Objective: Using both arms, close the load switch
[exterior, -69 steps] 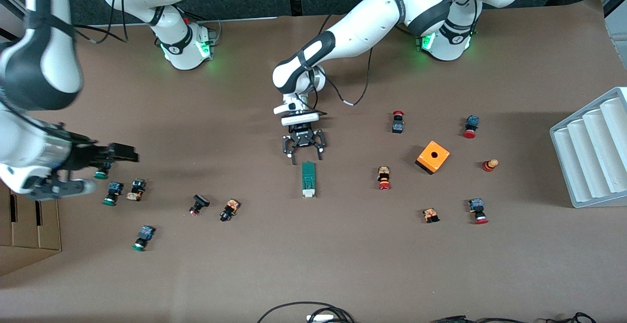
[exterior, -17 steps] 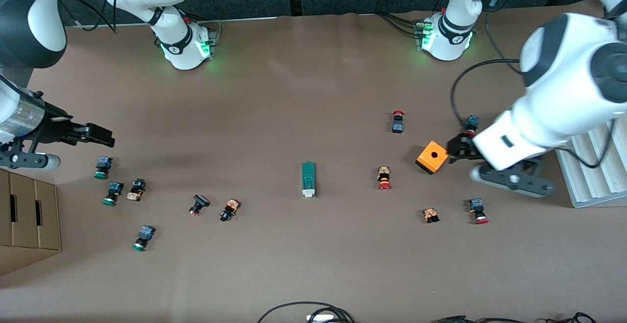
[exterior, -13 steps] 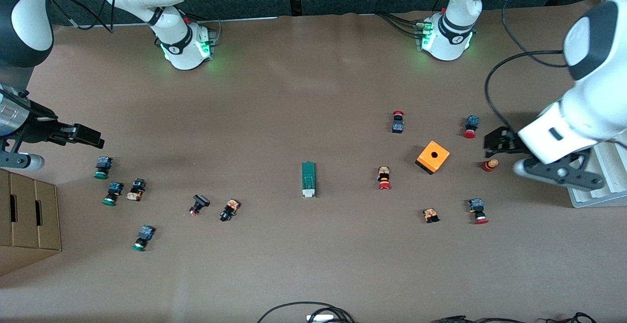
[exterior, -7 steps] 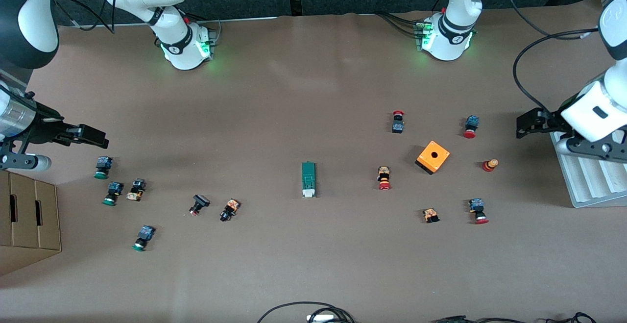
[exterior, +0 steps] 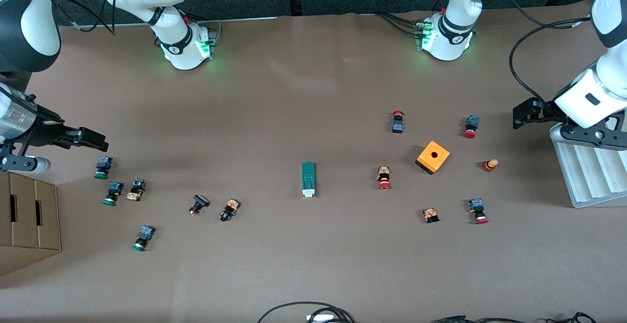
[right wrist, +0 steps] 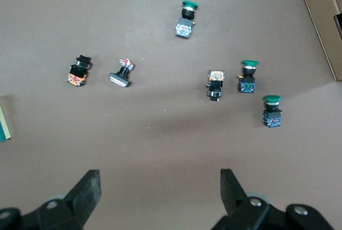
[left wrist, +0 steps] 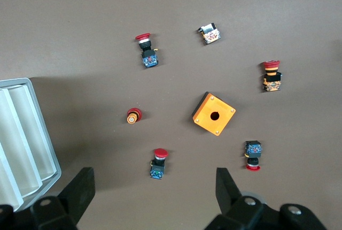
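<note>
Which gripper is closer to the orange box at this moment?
Left. The left gripper hangs over the table at the left arm's end, near the orange box. The right gripper is at the right arm's end, much farther away.

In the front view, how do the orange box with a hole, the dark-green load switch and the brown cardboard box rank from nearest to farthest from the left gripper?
From the left gripper:
1. Orange box with a hole, toward the left arm's end.
2. Dark-green load switch, mid-table.
3. Brown cardboard box, at the right arm's end.
</note>
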Controlling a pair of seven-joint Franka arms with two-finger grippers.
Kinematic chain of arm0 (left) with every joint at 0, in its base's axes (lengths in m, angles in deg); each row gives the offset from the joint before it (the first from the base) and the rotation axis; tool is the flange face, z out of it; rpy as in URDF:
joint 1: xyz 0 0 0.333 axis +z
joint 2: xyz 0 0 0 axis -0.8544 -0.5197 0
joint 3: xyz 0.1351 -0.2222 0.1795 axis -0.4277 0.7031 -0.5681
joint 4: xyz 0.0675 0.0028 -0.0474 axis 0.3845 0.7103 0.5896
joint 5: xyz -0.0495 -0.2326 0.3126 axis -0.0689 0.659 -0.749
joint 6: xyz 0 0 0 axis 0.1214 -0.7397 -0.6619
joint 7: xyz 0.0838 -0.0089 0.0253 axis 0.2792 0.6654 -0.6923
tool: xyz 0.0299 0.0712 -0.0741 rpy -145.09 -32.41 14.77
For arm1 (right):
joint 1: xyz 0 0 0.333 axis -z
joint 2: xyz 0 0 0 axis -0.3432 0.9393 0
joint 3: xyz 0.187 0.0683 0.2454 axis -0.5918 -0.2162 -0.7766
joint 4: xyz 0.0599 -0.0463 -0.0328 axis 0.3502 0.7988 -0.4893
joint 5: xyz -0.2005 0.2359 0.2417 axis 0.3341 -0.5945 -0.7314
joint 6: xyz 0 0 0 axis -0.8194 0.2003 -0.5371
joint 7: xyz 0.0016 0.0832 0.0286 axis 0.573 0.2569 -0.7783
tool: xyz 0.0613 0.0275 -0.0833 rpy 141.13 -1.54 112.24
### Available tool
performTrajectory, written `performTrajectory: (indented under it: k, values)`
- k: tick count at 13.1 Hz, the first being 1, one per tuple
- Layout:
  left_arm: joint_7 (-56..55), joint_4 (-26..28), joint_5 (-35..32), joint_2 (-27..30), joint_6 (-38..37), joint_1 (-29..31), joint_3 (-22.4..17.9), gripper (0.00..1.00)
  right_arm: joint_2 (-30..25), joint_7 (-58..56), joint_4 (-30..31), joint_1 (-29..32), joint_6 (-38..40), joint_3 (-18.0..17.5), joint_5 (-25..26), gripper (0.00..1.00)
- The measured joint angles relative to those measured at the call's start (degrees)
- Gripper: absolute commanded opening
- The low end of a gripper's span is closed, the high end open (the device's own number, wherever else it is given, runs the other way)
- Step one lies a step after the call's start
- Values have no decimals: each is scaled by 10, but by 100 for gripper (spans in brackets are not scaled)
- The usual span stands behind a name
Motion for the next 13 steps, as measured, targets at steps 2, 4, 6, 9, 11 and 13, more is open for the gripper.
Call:
performTrajectory:
  k: [2, 4, 6, 9, 11, 13]
  values:
    - [-2, 0, 0, 0, 1, 0, 0, 100, 0, -2, 0, 0, 0, 0, 0, 100]
    - [-6, 0, 0, 0, 4, -1, 0, 100, 1, -2, 1, -2, 0, -3, 0, 100]
    - [-12, -1, 0, 0, 4, -1, 1, 100, 0, -2, -2, -2, -4, -4, 0, 100]
    - [-17, -1, 0, 0, 4, -2, 1, 100, 0, -2, -7, -1, -4, -2, 0, 100]
    - [-18, -1, 0, 0, 4, -2, 1, 100, 0, -2, -7, -1, -4, 0, 0, 100]
    - [-18, -1, 0, 0, 4, -2, 1, 100, 1, -2, -7, -1, -4, 0, 0, 100]
